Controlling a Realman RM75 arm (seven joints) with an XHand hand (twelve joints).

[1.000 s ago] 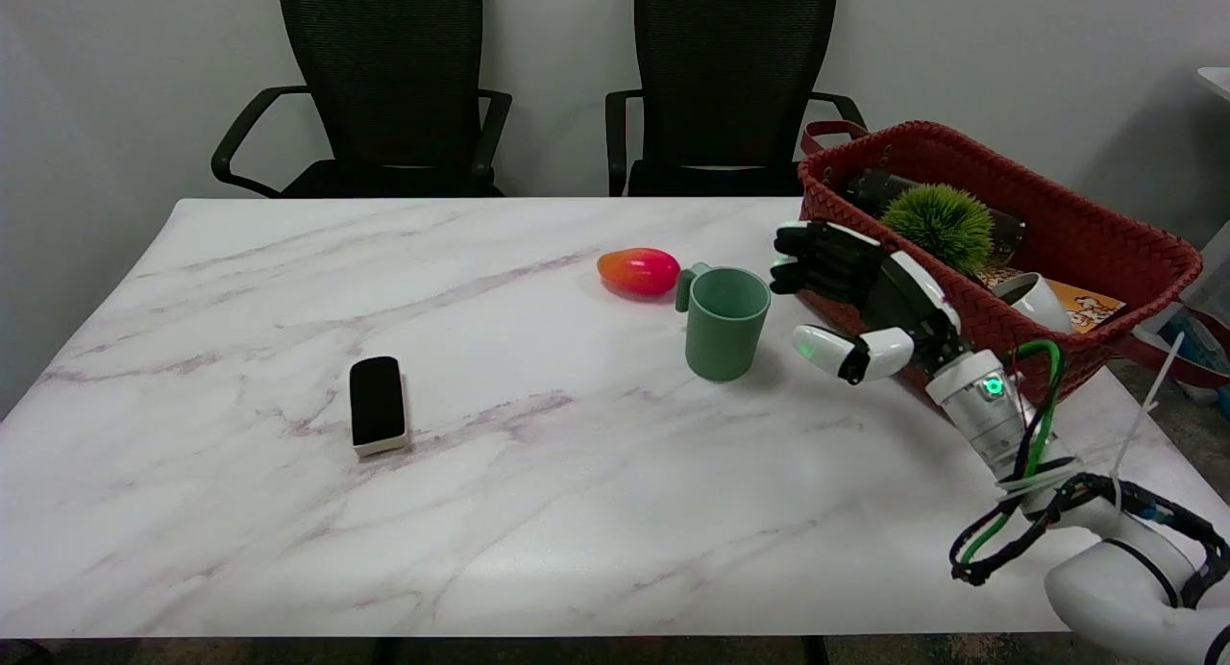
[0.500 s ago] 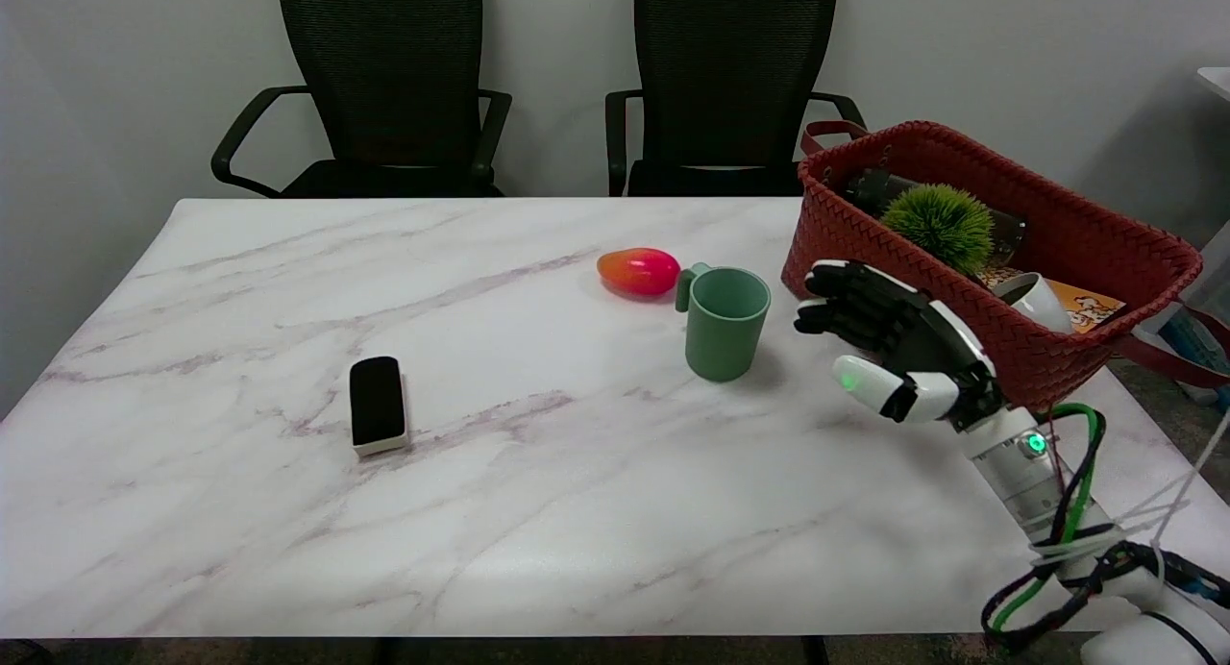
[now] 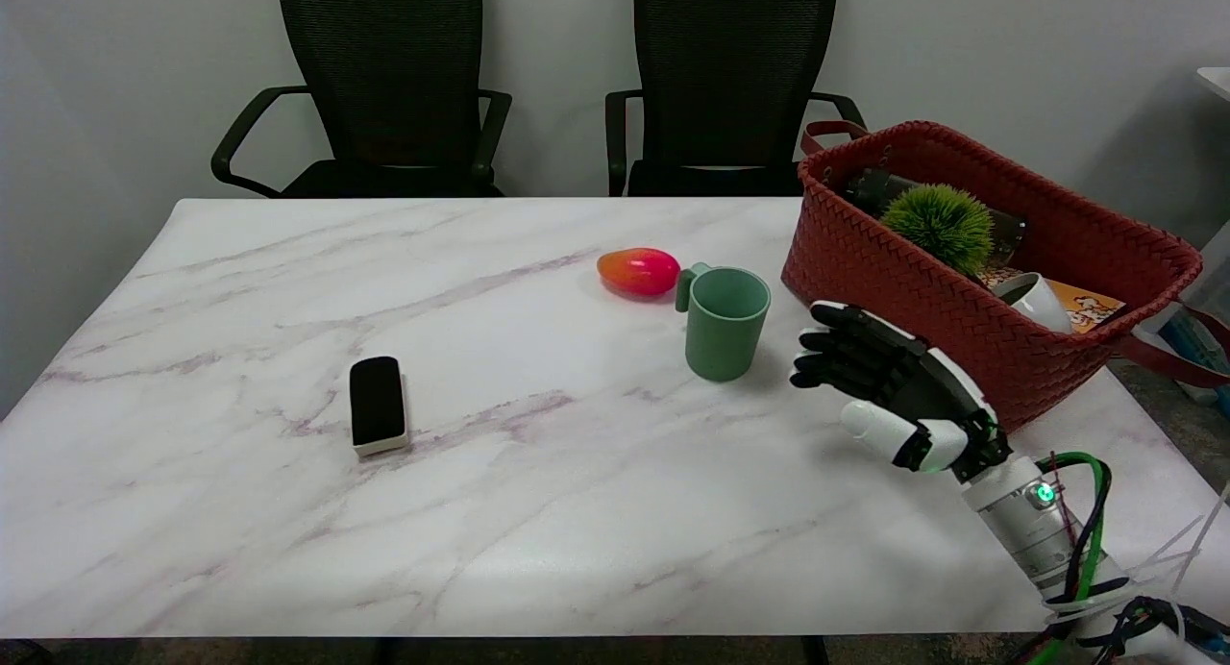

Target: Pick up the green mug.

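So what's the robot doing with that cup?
It hasn't got it yet. The robot hand is open and empty, hanging just to the right of the green mug without touching it. The mug stands upright on the marble table, its handle facing a red-orange mango-shaped toy right beside it. A red woven basket sits just behind the hand. A black-topped eraser block lies off to the left, untouched.

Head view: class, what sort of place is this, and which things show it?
Probably an office or meeting room used as a robot test space: two black mesh office chairs against a plain wall, a marble-patterned table, and a robot's right hand reaching over it.
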